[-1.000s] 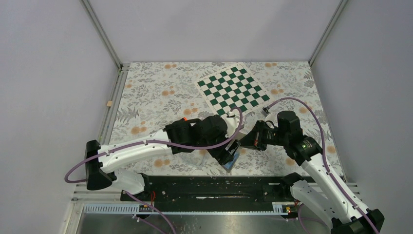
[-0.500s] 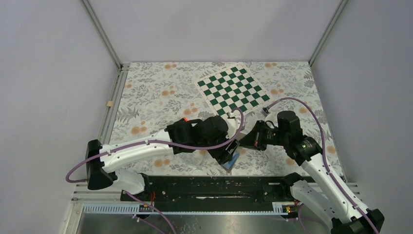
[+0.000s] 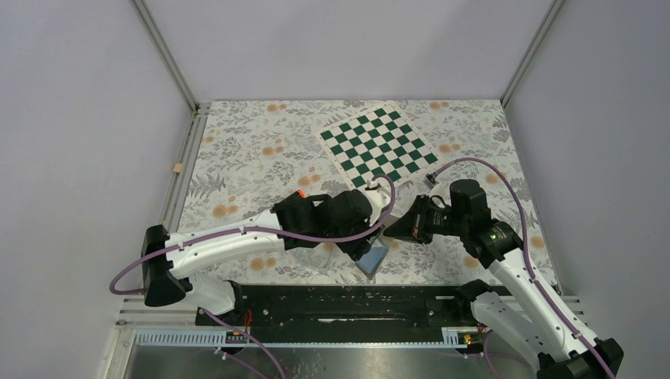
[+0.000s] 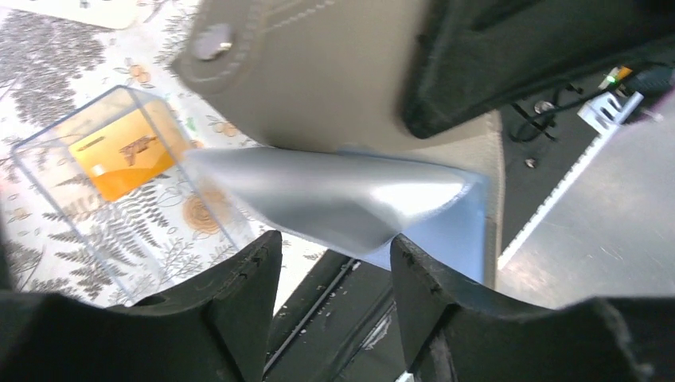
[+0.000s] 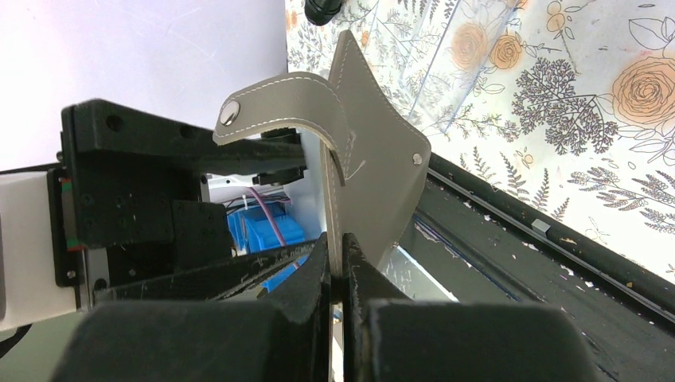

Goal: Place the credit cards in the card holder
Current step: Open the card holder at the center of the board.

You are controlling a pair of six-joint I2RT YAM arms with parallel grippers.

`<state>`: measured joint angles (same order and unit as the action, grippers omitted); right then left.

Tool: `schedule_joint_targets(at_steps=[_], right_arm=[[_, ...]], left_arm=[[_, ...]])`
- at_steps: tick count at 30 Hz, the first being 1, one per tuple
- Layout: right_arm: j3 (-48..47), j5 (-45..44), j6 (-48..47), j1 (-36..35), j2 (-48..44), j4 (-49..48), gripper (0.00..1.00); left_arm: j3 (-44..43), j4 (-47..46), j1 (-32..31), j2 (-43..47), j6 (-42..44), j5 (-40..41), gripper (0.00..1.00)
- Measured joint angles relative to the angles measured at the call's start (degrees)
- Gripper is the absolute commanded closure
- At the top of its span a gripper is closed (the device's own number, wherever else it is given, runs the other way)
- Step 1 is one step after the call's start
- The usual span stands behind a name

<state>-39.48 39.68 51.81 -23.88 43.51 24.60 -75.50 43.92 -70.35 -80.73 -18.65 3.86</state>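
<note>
- Card holder (image 3: 373, 257) is off the floral cloth (image 3: 245, 150), held by the right gripper alone near the table's near edge, just ahead of the black rail (image 3: 340, 300).
- Left arm's wrist covers most of it from above. Only a blue-grey corner shows there.
- Clear tray (image 4: 48, 151) sits just beside it on the cloth, with one orange credit card (image 4: 119, 155) lying flat inside.
- Chessboard (image 3: 378, 146) is well apart, toward the far side.
- Holder stands on edge in the right wrist view. Its long axis runs straight out from the jaws, and the strap with its stud (image 5: 231, 112) curls over toward the left arm.
- It is folded open, with the pale inner panel (image 4: 334, 199) bulging toward the left fingers.
- Right gripper (image 5: 338, 274) is pinched tight on the holder's grey edge.
- Left gripper (image 4: 330, 294) has its jaws partway apart, tips at the panel's lower edge. Contact can't be told.
</note>
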Motion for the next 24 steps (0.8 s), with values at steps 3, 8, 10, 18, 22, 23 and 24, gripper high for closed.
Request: schedule_joint_targets(at_steps=[3,8,10,18,22,23,24], right_arm=[[0.0,0.07,0.02,0.0,0.0,0.0,1.0],[0.0,0.37,0.09,0.0,0.0,0.0,1.0],[0.0,0.5,0.33,0.0,-0.02,-0.04,1.0],[1.16,2.08,3.58,0.0,-1.77,-3.13,1.0],[1.38,2.99,4.5,0.0,-2.25,-3.82,1.0],[1.42,3.23,4.68,0.0,-2.29,-4.07,1.0],[1.44,3.39,4.85,0.0,-2.34,-4.15,1.0]], left_arm=[[0.09,0.28,0.0,0.15,-0.46,4.17,0.34],[0.87,0.42,0.0,1.29,-2.36,11.78,0.31],[1.33,0.42,0.0,1.42,-3.13,14.4,0.29],[4.59,-1.44,0.0,2.32,-5.44,19.41,0.15],[6.84,-3.69,0.2,4.26,-6.32,19.56,0.13],[7.56,-4.39,0.37,5.05,-6.47,19.3,0.13],[8.61,-5.64,0.83,6.14,-6.71,18.49,0.13]])
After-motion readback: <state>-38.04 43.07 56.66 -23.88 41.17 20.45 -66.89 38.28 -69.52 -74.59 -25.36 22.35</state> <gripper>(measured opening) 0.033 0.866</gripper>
